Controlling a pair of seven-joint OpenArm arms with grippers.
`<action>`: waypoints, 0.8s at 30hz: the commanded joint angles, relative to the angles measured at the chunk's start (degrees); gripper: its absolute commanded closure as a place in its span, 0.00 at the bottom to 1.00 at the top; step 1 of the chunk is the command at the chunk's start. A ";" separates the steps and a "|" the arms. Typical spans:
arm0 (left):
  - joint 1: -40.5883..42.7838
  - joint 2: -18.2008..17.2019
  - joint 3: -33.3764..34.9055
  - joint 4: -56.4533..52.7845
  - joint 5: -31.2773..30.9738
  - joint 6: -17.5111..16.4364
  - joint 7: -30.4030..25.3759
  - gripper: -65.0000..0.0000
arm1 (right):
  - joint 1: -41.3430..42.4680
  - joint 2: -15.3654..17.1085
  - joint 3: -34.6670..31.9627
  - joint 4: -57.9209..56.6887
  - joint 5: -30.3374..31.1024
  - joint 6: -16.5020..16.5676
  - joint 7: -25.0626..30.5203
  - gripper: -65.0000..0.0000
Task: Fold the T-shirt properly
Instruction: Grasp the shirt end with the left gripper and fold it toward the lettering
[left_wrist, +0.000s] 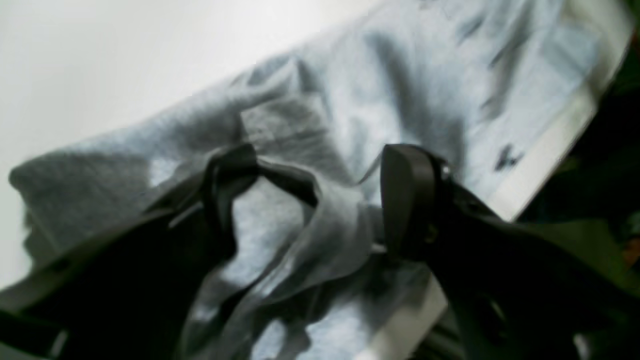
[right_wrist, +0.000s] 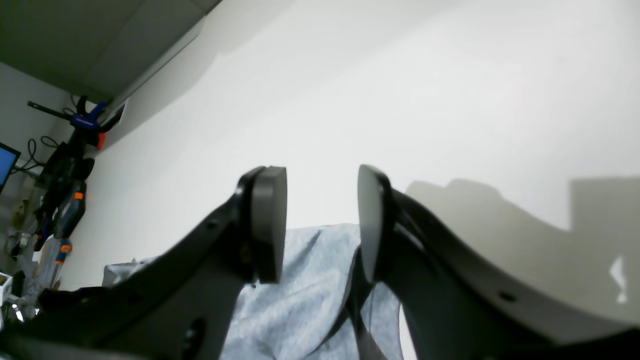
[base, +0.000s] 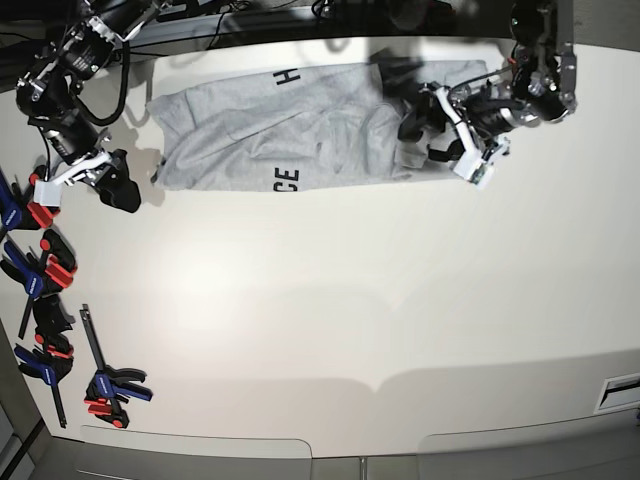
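Two rounded black fingers of the left tool (left_wrist: 315, 200) are seen closest, spread wide, with a raised, rumpled ridge of cloth between them; whether it is touched by both cannot be told. Two tools are shown in all. The right tool (right_wrist: 322, 225) is held moderately open, with nothing gripped, beside the cloth's far end from the left tool. One T-shirt (base: 300, 135) is laid beneath the left tool and stretched toward the right one, bunched into a long, creased band of soft heather-grey knit, marked with black block letters. The smooth white desk (base: 330, 300) is spread below both tools. At least four clamps (base: 108, 385) in black, blue and red are gathered nearer the base camera than the right tool.
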 joint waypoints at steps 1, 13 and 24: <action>-0.61 -0.33 0.07 0.83 -0.85 0.09 -1.36 0.47 | 0.63 0.98 0.15 1.01 1.68 0.69 1.33 0.66; -0.20 -0.35 0.04 6.64 -1.49 0.13 5.03 1.00 | 0.63 0.98 0.15 1.01 1.68 0.69 1.31 0.66; 6.97 -0.33 0.04 17.57 -8.66 -4.13 0.74 1.00 | 0.63 0.96 0.15 1.01 1.70 0.69 1.14 0.66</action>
